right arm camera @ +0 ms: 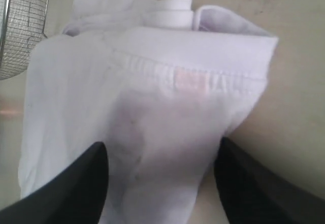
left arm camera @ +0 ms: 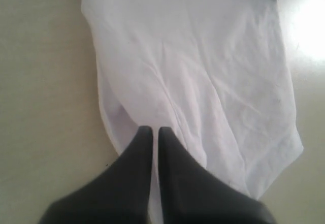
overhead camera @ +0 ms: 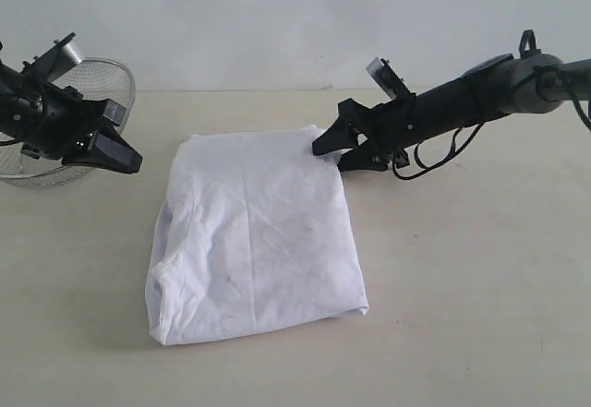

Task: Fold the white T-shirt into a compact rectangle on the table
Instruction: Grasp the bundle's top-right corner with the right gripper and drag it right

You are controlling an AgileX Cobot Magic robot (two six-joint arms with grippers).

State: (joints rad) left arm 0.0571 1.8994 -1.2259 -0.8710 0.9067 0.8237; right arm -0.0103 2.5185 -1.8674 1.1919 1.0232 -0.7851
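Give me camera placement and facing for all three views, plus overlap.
Exterior: off the arms, looking slightly down across the table toward a pale wall; both arms show, left gripper and right gripper.
Left wrist: on the left arm, looking down past its shut fingers at the white T-shirt.
Right wrist: on the right arm, looking between its open fingers at the T-shirt's hemmed edge; wire basket beside it.
Shared: all three see the T-shirt; exterior and right wrist both catch the basket.

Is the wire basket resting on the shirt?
No, the basket stands on the table left of the shirt in the exterior view, clear of it.
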